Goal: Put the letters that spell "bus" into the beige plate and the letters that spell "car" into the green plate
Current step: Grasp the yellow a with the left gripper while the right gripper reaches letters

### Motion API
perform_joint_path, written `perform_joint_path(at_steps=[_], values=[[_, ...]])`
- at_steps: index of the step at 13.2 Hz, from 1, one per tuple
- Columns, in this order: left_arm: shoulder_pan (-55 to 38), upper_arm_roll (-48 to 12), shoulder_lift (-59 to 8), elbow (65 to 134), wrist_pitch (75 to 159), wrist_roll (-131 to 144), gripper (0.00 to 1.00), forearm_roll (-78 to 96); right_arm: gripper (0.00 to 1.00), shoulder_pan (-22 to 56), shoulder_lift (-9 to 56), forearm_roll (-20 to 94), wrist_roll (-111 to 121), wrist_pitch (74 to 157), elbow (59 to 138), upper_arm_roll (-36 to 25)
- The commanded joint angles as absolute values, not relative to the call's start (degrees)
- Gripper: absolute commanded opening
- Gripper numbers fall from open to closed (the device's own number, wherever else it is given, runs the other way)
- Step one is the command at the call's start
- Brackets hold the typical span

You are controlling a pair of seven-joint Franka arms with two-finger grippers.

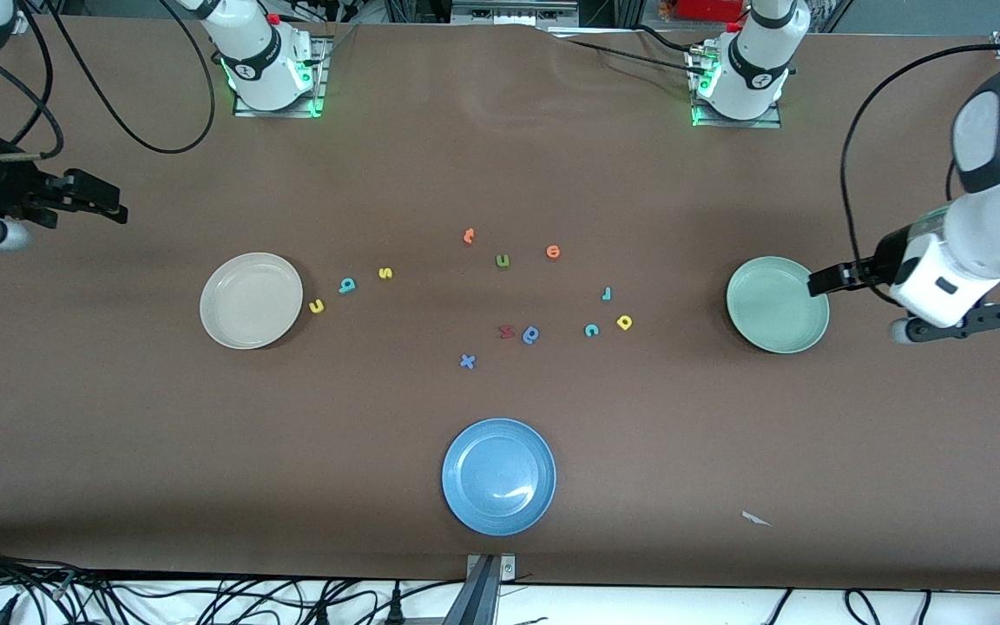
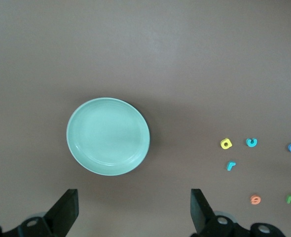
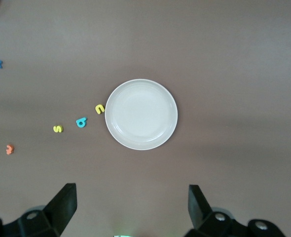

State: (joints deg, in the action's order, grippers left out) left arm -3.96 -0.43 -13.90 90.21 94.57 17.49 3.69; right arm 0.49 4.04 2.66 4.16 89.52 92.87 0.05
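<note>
Brown table (image 1: 500, 174), nothing sorted yet: left gripper (image 2: 133, 212) and right gripper (image 3: 130, 210) spread wide, empty; probably next, down onto yellow u (image 1: 317, 305) beside beige plate (image 1: 251, 300).

On the brown tabletop (image 1: 118, 434) we see a blue plate (image 1: 498, 476) nearest the front camera. Farther off lie a blue x (image 1: 467, 361), a red letter (image 1: 506, 331), a darker blue letter (image 1: 531, 334), a green u (image 1: 503, 260) and two orange letters (image 1: 468, 235) (image 1: 553, 252).

We see a brown desk (image 1: 500, 156) carrying a cream-beige plate (image 1: 251, 300), a mint-green plate (image 1: 777, 305) and a blue plate (image 1: 498, 476). Teal b (image 1: 346, 285), yellow u (image 1: 317, 305) and yellow s (image 1: 385, 273); teal c (image 1: 591, 330), yellow a (image 1: 624, 323), light-blue r (image 1: 606, 293).
</note>
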Motion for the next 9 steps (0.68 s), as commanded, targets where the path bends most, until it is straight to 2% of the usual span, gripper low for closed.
perform_joint_path(at_steps=[1,6,9], values=[[-6.8,-0.2,-14.7,90.7,96.9,24.8,1.0,5.2,1.0,3.9,6.8,0.5,4.5,89.3,93.1,0.7],[-10.7,-1.6,-15.5,98.8,109.8,37.1,1.0,7.0,1.0,4.0,7.6,1.2,5.7,92.5,93.6,1.3],[-10.7,-4.7,-18.0,102.8,117.1,45.1,1.0,7.0,1.0,4.0,9.1,4.4,6.2,95.3,93.8,2.9]])
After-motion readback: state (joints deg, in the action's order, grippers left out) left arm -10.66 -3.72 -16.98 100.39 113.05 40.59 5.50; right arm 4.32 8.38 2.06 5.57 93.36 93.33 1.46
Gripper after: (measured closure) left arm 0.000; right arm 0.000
